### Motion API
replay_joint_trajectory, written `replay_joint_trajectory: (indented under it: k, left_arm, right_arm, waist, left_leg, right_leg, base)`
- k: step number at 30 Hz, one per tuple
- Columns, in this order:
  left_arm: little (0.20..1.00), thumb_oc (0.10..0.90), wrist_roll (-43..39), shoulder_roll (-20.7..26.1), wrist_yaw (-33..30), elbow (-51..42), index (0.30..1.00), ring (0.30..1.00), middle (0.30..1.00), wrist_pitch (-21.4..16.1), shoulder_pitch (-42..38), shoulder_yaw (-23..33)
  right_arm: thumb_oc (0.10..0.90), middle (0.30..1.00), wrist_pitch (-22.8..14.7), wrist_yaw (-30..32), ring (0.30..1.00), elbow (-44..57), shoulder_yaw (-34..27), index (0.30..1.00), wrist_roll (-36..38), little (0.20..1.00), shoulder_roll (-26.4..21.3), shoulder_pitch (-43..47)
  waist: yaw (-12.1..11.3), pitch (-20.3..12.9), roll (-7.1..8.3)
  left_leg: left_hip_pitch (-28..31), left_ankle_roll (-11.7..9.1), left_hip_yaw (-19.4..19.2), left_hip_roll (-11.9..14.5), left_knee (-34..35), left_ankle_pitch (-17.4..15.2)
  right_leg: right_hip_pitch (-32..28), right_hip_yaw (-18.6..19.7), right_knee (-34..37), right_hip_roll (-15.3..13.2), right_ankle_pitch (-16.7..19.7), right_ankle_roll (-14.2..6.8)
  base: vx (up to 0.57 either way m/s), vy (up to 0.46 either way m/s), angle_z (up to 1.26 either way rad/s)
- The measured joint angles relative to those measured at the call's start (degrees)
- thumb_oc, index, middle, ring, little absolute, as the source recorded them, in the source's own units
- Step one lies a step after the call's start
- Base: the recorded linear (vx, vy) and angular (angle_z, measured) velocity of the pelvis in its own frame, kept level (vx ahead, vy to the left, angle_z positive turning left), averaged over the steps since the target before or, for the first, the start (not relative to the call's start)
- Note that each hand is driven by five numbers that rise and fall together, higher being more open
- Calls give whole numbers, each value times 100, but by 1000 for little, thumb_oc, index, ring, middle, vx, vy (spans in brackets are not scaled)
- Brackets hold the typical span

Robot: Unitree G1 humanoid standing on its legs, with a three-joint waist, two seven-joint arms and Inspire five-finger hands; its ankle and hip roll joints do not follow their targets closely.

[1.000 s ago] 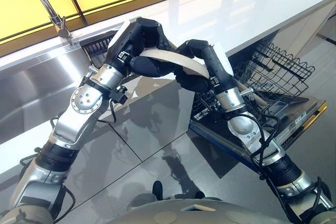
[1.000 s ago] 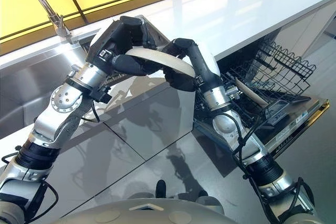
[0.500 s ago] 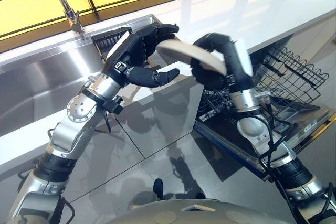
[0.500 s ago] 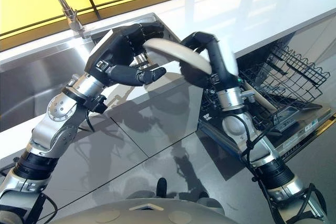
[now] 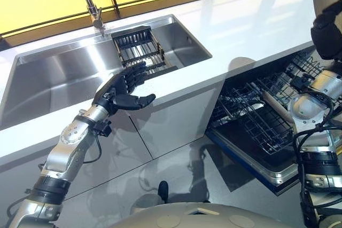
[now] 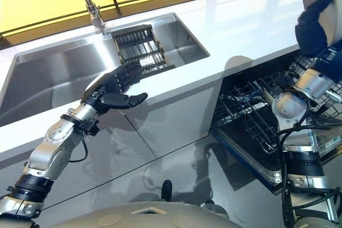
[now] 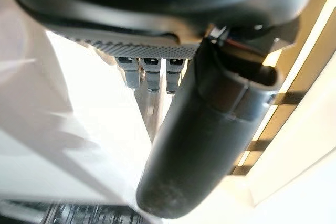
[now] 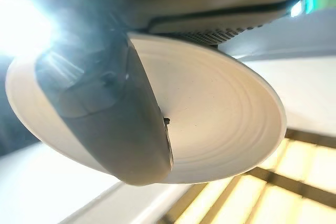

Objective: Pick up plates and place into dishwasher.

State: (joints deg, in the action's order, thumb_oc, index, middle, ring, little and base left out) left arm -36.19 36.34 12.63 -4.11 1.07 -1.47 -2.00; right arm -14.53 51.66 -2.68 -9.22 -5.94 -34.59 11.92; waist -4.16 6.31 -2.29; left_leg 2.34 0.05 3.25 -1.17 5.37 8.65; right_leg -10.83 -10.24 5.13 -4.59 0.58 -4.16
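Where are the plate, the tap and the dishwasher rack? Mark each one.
plate (image 8: 226, 114): right wrist view, on its ringed face.
tap (image 5: 95, 15): left eye view, on its base behind the sink.
dishwasher rack (image 5: 256, 124): left eye view, on the wire grid.

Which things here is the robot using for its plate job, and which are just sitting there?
For the job:
- round cream plate, held in the right hand
- open dishwasher with black wire rack; another plate already stands in it

Just there:
- steel sink
- small black rack in the sink
- tap
- white counter
- left hand, open and empty
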Motion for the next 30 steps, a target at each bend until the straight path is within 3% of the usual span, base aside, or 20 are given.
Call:
replay_joint_trajectory:
  k: [5, 12, 22, 30]
  left_arm:
    - [900, 800, 13, -235, -178, 15, 900, 900, 900, -44, 225, 535]
    - [900, 800, 39, -423, -244, 44, 900, 900, 900, -153, 441, 831]
    - [900, 800, 47, -422, -400, 43, 900, 900, 900, -158, 580, 865]
    - [900, 800, 47, -410, -496, 44, 900, 900, 900, -158, 469, 673]
  right_arm:
    - [100, 300, 193, -194, 300, -204, -353, 300, 444, 200, 669, -889]
    - [100, 300, 627, -1079, 300, -643, -16, 300, 340, 200, 1363, -1887]
    - [100, 300, 658, -1243, 300, -1289, 214, 300, 199, 200, 1307, -2020]
    - [100, 300, 1026, -1225, 300, -2129, 669, 300, 202, 200, 786, -1193]
  waist:
    - [-13, 2, 18]
    - [130, 10, 39]
    - [173, 15, 79]
    - [41, 7, 138]
  left_leg:
    - [13, 21, 17, -2, 0, -14]
    - [11, 22, -47, 7, 2, -15]
    - [31, 0, -147, 10, 2, 0]
    - [43, -3, -10, -9, 2, 36]
  right_leg:
    - [-56, -7, 0, 4, -46, 7]
    - [-51, 7, 0, -1, -48, 5]
    - [-64, 25, 0, -15, -51, -4]
    - [-150, -134, 1, -15, -55, -8]
  base:
    - [19, -9, 8]
    - [0, 0, 0]
    - [10, -3, -1]
    - [54, -5, 9]
